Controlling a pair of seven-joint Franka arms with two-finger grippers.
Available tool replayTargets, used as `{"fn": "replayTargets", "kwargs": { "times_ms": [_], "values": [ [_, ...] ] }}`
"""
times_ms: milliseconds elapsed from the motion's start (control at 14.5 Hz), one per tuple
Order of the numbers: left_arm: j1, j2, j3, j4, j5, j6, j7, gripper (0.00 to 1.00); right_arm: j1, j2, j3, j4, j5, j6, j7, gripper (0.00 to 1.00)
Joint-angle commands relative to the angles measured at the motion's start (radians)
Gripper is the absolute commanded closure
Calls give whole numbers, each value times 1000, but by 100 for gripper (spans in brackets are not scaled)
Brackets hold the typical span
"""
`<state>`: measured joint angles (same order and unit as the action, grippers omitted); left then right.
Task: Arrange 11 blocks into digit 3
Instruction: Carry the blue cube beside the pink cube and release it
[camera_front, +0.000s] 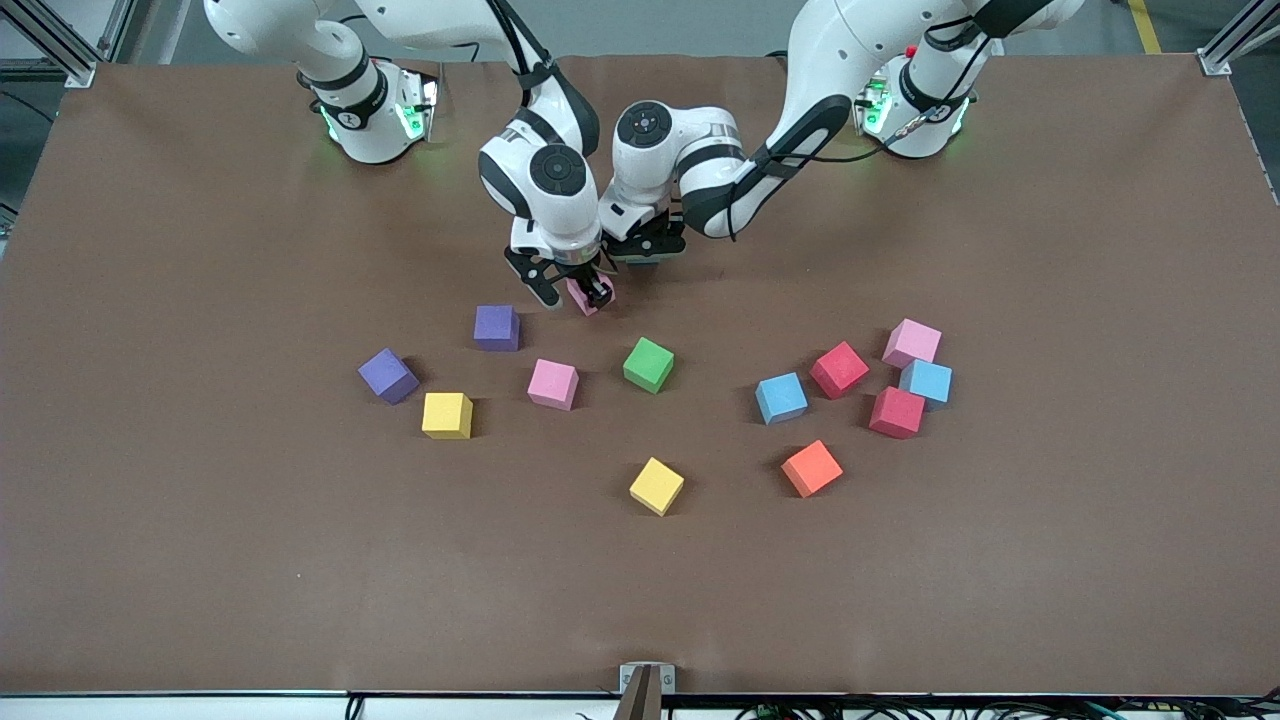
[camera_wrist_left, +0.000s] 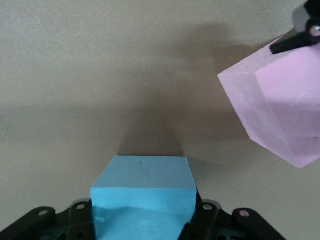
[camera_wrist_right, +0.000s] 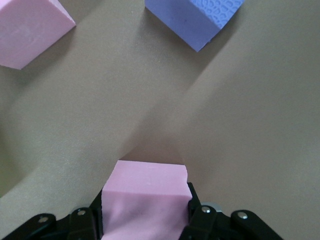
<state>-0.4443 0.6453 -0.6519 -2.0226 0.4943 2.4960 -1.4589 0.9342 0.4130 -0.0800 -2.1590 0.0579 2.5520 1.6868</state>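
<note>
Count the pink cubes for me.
3. One pink cube lies beside the green cube; one tops the cluster toward the left arm's end; one sits in the right pincer. None seems hidden.

You can see soft little cubes spread on the brown table, none touching in a figure. One pink block (camera_wrist_right: 145, 200) sits between the right gripper's fingers, tilted. A light blue block (camera_wrist_left: 144, 202) sits between the left gripper's fingers, just beside it. Two purple blocks (camera_front: 496, 327) and a pink one lie toward the right arm's end. The green block (camera_front: 648, 364) lies mid-table. Two red, two blue, one pink and the orange block (camera_front: 811, 468) cluster toward the left arm's end.
</note>
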Motion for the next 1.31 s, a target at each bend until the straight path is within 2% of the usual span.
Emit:
{"fn": "replayTargets", "kwargs": {
  "times_ms": [0,207,276,346,415,968,1244],
  "values": [
    [-13,39,8,54,29,-19,-29,58,37,-3,-3,-9,8,7,10,96],
    [-11,34,8,55,29,-19,-29,49,12,-20,-7,-30,10,0,91,99],
    [-11,31,8,55,29,-19,-29,35,-4,-35,-9,-33,10,-4,143,100],
    [-11,28,9,53,30,-19,-29,7,-27,-46,-9,-38,10,-18,180,100],
    [-10,27,8,54,30,-20,-28,0,-46,-57,-9,-44,10,-39,192,100],
    [-8,-57,-9,53,32,-127,-25,0,-114,-233,-9,-232,10,-59,260,100],
    [51,-168,-89,53,15,-278,-9,0,-65,-246,-7,-243,10,-58,382,100]
  ]
}}
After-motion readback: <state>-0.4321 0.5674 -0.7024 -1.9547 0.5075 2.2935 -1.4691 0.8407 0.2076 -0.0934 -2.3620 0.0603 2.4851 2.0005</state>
